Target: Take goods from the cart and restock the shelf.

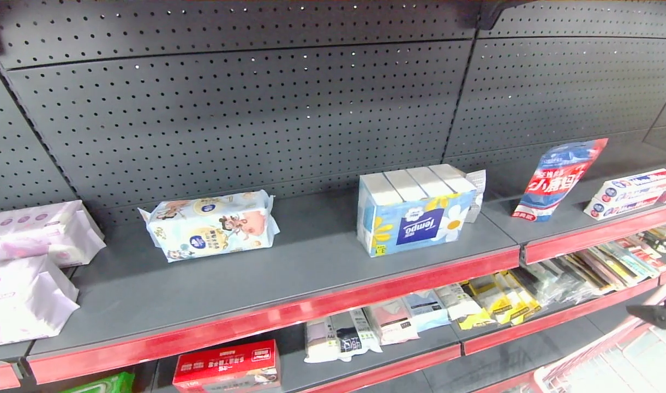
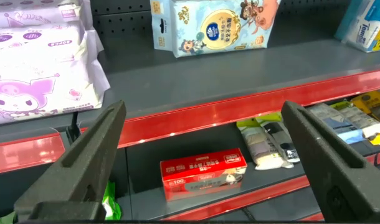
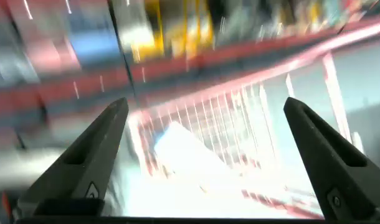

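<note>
Step in hand looks like the pick, nothing restocked from this grab yet. The cart (image 1: 600,368) sits at the lower right corner of the head view, pink wire rim just in frame. The right gripper (image 3: 205,104) is poised over the cart's wire basket, jaws spread wide and holding nothing. A pale item (image 3: 184,149) lies inside the basket under it, but I can't tell what it is. My read on the next move: descend into the basket, centre the jaws on that item, close, then lift clear of the rim before swinging to the shelf (image 1: 289,267). There's bare board at frame centre between the wet wipes pack (image 1: 210,224) and the tissue multipack (image 1: 414,210), a likely drop spot. The left gripper (image 2: 202,107) is also wide and empty. It is held in front of the shelf's red edge, pointing at the shelving near the purple tissue packs (image 2: 34,68), with a red box (image 2: 202,173) on the tier below.
</note>
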Tool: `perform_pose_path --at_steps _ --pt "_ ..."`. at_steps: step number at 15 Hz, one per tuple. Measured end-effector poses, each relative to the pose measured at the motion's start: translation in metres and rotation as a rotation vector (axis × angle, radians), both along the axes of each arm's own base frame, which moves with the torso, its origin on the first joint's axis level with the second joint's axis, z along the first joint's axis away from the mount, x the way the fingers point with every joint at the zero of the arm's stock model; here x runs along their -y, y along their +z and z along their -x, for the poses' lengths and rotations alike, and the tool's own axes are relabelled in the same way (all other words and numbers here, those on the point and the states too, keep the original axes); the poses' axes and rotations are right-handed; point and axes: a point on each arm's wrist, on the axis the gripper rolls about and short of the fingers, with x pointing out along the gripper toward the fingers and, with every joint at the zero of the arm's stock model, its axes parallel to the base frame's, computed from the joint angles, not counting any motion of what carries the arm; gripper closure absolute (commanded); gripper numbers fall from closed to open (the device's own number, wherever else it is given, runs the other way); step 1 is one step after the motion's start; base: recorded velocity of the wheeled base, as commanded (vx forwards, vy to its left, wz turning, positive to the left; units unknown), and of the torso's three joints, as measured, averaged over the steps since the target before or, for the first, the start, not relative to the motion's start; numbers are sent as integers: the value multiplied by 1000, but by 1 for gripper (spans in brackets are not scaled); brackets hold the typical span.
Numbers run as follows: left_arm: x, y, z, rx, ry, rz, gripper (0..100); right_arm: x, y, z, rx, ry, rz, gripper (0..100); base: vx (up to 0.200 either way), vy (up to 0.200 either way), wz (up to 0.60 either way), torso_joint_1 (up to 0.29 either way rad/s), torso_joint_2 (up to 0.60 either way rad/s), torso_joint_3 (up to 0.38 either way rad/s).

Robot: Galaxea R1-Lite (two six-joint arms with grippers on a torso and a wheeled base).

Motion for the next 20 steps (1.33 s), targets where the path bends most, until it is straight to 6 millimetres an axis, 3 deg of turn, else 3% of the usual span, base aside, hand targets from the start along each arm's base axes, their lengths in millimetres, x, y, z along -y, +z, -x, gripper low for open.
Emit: perform_pose_path --at_steps 3,6,9,15,20 --pt "0 0 0 0 0 0 0 35 -60 -6 -191 136 21 0 0 0 0 0 0 0" --pt "0 0 0 0 0 1 0 61 -103 -5 -282 277 41 0 0 0 0 0 0 0" --pt "0 0 0 0 0 1 0 74 -135 3 -352 325 -4 0 0 0 0 0 0 0" --pt "0 0 0 0 0 0 0 103 -165 17 -405 401 45 0 0 0 0 0 0 0" --pt "0 0 0 0 0 0 0 112 -179 28 -436 463 54 0 0 0 0 0 0 0"
